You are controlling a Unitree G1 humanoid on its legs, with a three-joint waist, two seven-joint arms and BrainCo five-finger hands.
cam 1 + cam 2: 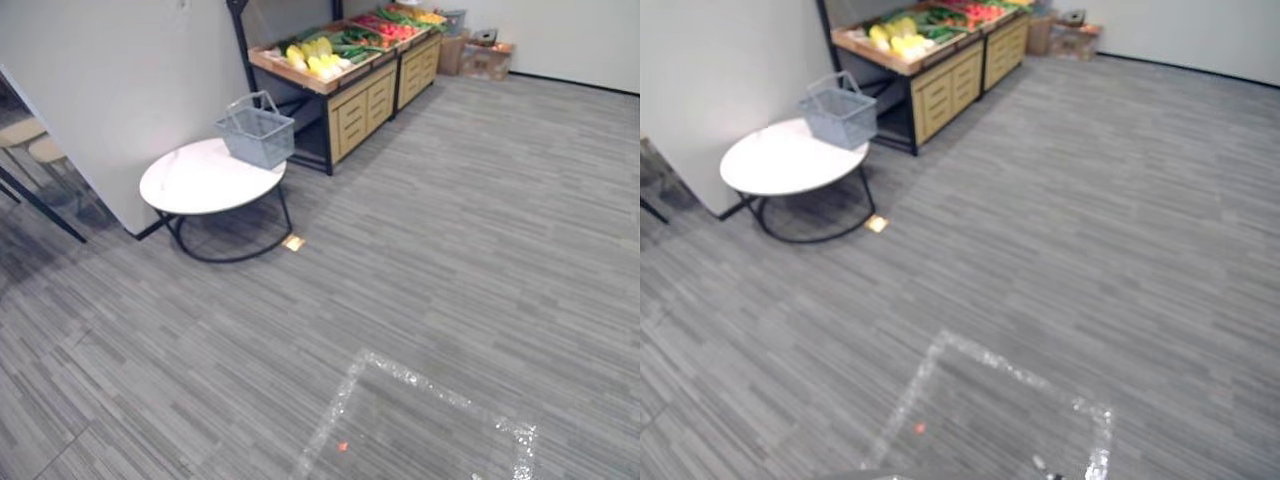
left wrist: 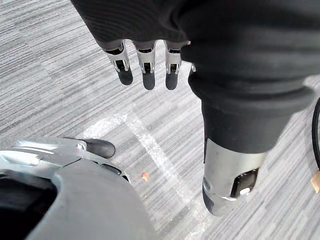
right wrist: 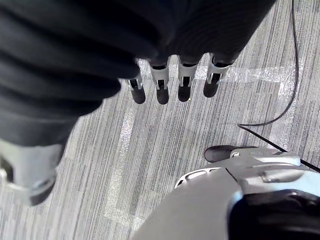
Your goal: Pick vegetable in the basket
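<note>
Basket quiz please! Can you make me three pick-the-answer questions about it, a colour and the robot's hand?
1. Where is the basket?
A on the floor
B on the round table
C on a shelf

2. What colour is it?
A grey
B red
C yellow

3. The left hand is:
A shut on the basket
B holding a pepper
C open, empty

Answers: 1 B, it stands on the table. 2 A, grey mesh sides. 3 C, its fingers hang straight, holding nothing.

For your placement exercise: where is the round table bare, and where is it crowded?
The white table is bare from its near rim to the grey basket at its far edge; the produce shelf behind is packed.
</note>
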